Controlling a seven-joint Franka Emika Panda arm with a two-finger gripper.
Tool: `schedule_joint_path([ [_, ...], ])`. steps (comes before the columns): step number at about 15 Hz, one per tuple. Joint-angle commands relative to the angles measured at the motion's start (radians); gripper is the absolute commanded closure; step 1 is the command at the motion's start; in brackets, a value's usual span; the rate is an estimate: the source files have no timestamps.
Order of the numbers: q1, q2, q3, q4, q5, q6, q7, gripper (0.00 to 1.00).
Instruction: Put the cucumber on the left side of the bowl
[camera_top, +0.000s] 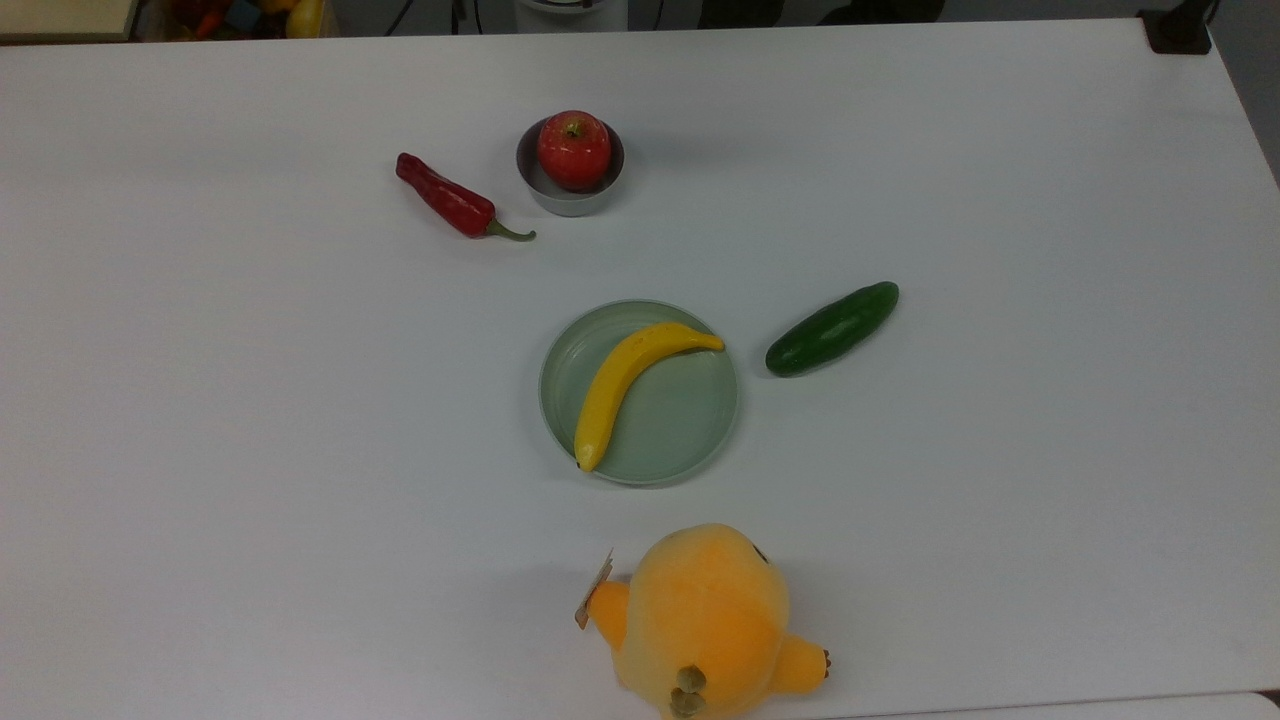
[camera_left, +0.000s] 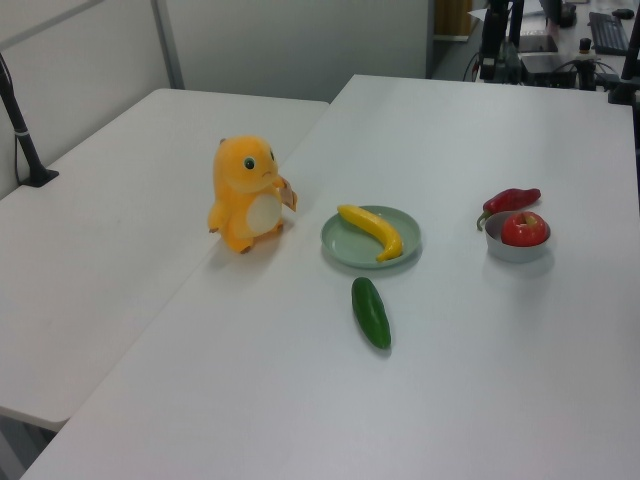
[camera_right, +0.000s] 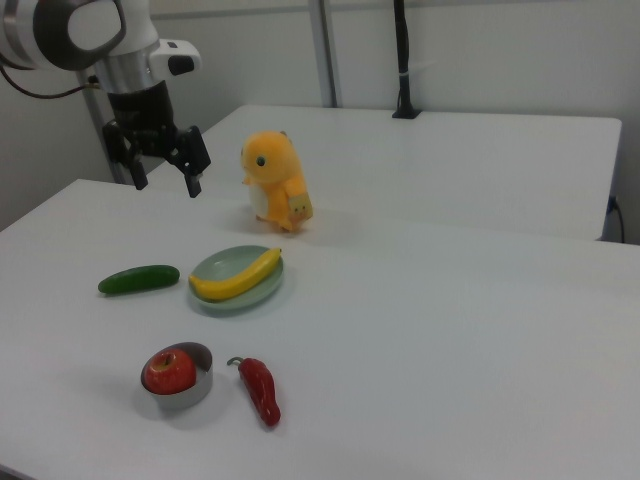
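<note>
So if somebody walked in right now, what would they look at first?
Probably the orange plush toy standing near the table's bottom edge in the top view, since it is the biggest and brightest thing there. Next, the yellow banana lying on the pale green plate in the middle, with the dark green cucumber beside it on the top view's right. In the right view the gripper hangs open above the table.

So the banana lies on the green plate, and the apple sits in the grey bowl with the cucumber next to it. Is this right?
Not quite. Beside the bowl with the apple is the red chili; the cucumber lies beside the plate that holds the banana, as the top view shows.
</note>
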Motion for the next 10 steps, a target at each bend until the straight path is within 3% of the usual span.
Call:
schedule_joint_path([
  [1, 0.042, -0.001, -0.005, -0.029, 0.003, -0.007, -0.003, 0.00],
  [10, 0.044, 0.060, 0.076, -0.005, 0.005, 0.005, 0.311, 0.00],
])
